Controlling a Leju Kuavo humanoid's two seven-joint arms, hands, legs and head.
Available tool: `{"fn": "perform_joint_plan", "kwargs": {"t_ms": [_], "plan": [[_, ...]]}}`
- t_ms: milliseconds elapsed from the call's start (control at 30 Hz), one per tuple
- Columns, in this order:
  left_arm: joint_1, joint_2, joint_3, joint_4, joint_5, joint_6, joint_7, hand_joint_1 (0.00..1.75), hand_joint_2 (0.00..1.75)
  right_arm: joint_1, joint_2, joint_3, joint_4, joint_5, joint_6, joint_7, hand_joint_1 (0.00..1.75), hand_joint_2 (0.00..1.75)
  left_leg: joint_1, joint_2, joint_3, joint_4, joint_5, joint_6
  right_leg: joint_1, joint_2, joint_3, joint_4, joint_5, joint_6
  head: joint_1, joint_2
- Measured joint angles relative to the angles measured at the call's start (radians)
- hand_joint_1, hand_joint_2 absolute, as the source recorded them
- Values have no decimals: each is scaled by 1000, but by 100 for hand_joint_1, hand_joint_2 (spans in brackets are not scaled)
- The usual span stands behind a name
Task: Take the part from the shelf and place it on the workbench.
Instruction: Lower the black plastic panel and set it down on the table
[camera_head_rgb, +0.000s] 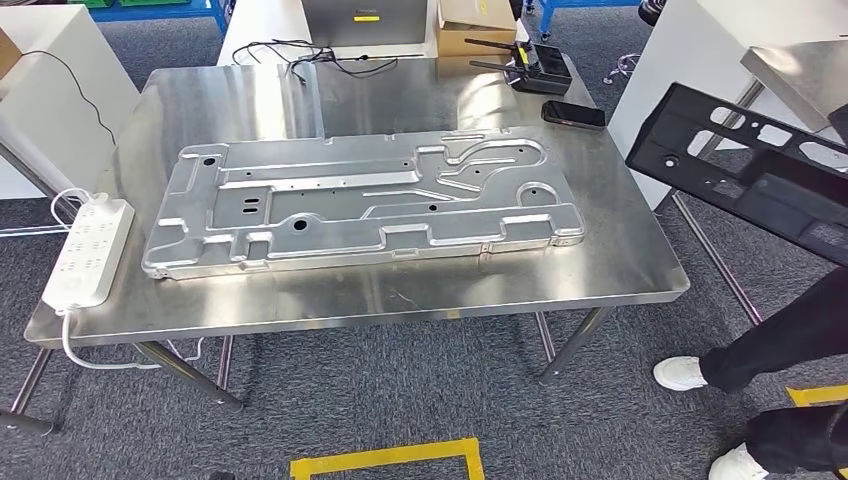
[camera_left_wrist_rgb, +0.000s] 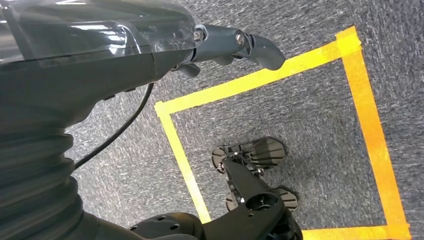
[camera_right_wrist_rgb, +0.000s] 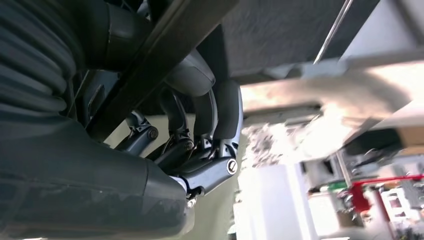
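A black perforated plastic part hangs tilted in the air beyond the right end of the steel workbench. In the right wrist view my right hand curls its fingers around a dark edge of that part. A large silver stamped metal panel lies flat across the middle of the workbench. My left hand hangs over the grey carpet with its fingers stretched out and nothing in them.
A white power strip lies at the bench's left edge. A black phone, a black router and cables sit at the back. A person's dark legs and white shoes stand at the right. Yellow floor tape marks the carpet.
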Motion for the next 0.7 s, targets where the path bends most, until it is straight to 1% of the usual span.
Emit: {"fn": "perform_joint_plan", "kwargs": {"t_ms": [167, 233, 333, 433, 567, 700], "plan": [[-7, -1, -6, 0, -3, -3, 5, 0, 175, 3, 93, 0, 10, -17, -1, -34, 175, 175, 0, 0, 1, 0, 0, 0, 0, 0, 1, 1, 0, 0, 0, 0], [-11, -3, -7, 0, -3, -5, 5, 0, 175, 6, 139, 0, 10, -22, 0, -55, 175, 175, 1, 1, 1, 0, 0, 0, 1, 1, 1, 1, 0, 0, 0, 0], [-15, -5, -8, 0, -3, -5, 7, 0, 175, 11, 202, 1, 10, -24, 0, -66, 175, 175, 1, -1, 1, 0, 0, 0, 1, 0, 1, 1, 0, 0, 0, 0], [-15, -5, -8, 0, -3, -5, 10, 0, 175, 14, 247, 3, 10, -24, 7, -71, 175, 175, 1, -2, 0, 0, 0, 0, 1, 0, 1, 1, 0, 0, 0, 0], [-15, -5, -8, 0, -3, -5, 15, 0, 175, 22, 293, 16, 10, -21, 25, -95, 175, 175, 1, -1, 0, 0, 0, 0, 1, 0, 1, 1, 0, 0, 0, 0], [-12, -5, -8, 0, 2, -5, 15, 0, 175, 41, 349, 36, 5, -23, 54, -146, 175, 175, 1, 0, 0, 0, 0, 0, 1, 0, 1, 1, 0, 0, 2, 0]]}}
